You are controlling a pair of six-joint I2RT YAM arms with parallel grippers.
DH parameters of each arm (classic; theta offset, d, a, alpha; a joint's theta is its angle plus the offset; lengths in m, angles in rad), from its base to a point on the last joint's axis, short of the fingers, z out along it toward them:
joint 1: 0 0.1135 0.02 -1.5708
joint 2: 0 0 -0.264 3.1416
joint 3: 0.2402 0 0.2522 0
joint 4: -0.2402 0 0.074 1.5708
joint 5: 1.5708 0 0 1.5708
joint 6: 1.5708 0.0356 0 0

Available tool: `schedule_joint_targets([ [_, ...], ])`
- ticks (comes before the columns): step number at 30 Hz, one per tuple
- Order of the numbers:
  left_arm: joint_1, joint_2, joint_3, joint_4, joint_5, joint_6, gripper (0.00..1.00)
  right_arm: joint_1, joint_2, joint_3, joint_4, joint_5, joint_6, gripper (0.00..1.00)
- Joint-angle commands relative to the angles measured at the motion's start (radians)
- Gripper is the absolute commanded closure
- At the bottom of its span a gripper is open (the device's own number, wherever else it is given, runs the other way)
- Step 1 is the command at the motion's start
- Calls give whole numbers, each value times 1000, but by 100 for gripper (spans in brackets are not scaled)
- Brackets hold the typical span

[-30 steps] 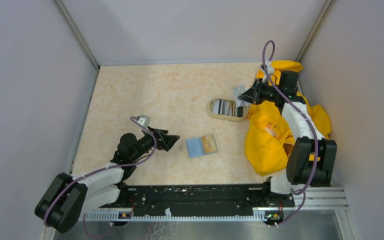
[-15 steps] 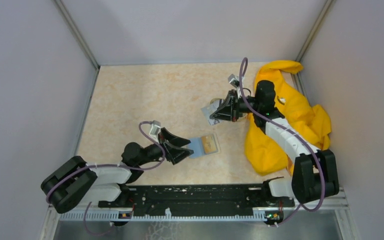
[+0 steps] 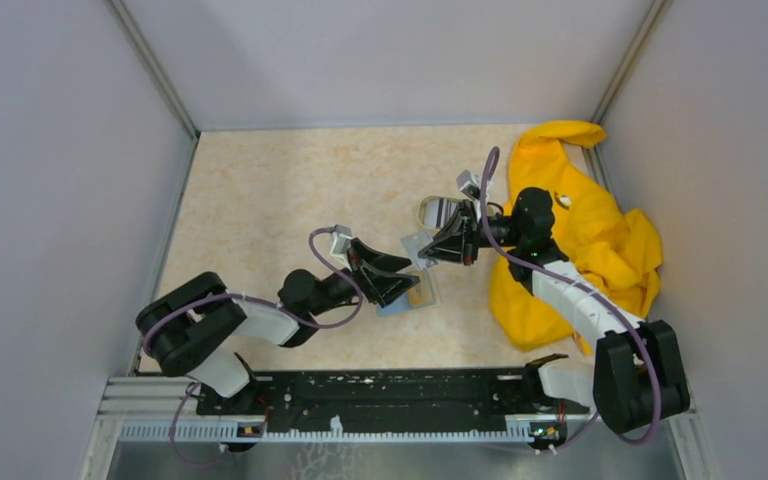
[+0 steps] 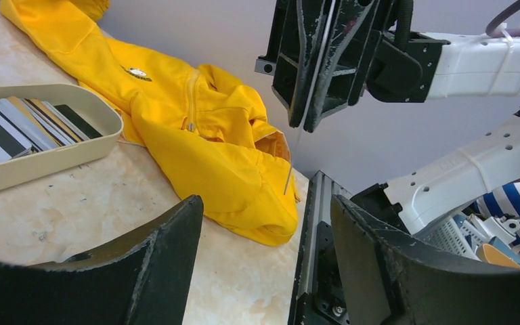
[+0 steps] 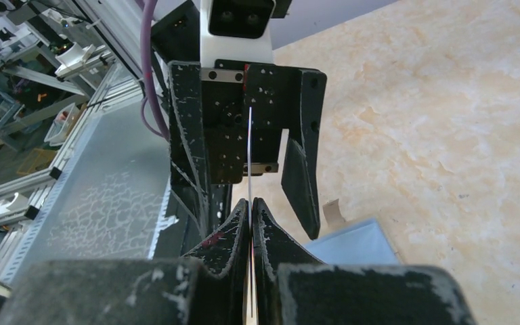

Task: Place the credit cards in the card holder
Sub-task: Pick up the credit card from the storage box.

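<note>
Right end effector (image 5: 251,203) is clamped on one edge of a credit card (image 3: 416,246), which looks thin, stiff and slick, best pinched flat near an end; left end effector (image 4: 267,210) hangs spread and empty over the card holder (image 3: 423,297) on the worktop (image 3: 290,190). It hides most of the holder, so no slot shows, and the other credit cards (image 4: 20,125) stand in the dish (image 4: 74,157).

The beige table (image 3: 260,200) bears an oval dish (image 3: 426,213), a yellow garment (image 3: 600,230) and the card holder (image 3: 420,296).

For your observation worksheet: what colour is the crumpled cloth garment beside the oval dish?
Bright yellow; the crumpled cloth garment shows best in the left wrist view.
</note>
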Motion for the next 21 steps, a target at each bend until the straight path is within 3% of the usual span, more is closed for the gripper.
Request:
schedule_joint_targets([
  [1, -11, 41, 47, 140, 0, 8, 27, 20, 4, 8, 70, -1, -4, 100],
  [12, -11, 58, 82, 127, 21, -3, 48, 52, 31, 16, 18, -3, -56, 100],
  [15, -11, 57, 86, 120, 24, 1, 61, 55, 33, 17, 13, -3, -60, 100],
  [20, -11, 58, 82, 114, 34, 9, 100, 58, 33, 18, 2, 0, -72, 100],
  [21, -11, 58, 79, 114, 36, 11, 100, 59, 33, 19, -7, 0, -80, 100],
])
